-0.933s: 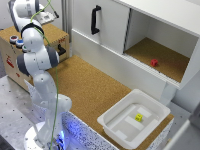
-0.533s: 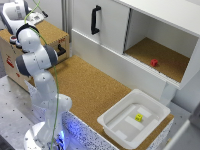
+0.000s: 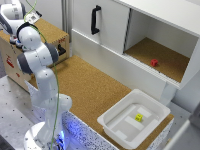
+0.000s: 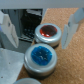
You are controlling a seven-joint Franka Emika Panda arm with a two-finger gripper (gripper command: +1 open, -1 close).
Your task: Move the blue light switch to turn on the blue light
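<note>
Blue light (image 4: pixel 40 54): a round blue dome set in a grey metal ring, seen close under the wrist camera. It is not clearly lit. A red light (image 4: pixel 50 32) of the same build is seated just beside it. Both are mounted on a cork-covered top.

The blue light switch itself cannot be made out in either view; the dark slotted part beyond the lights is too blurred to name. It is presumed to be a small rigid lever or slider, fixed in place, light to shift and not fragile. It would be better nudged sideways with one fingertip than pinched.

Gripper (image 4: pixel 42 15): pale fingers (image 4: pixel 11 27) are seen at both sides of the wrist view, set well apart, nothing between them. In the exterior view the hand is hidden by the arm (image 3: pixel 37 50).

The lights are judged to sit on the wooden box (image 3: pixel 55 36) at the exterior view's left, at the far end of the cork counter (image 3: pixel 95 90). Elsewhere: a white tub (image 3: pixel 150 107) at the counter's near corner holding a yellow block (image 3: pixel 139 118), and a red block (image 3: pixel 154 62) in the open cupboard (image 3: pixel 185 55).
</note>
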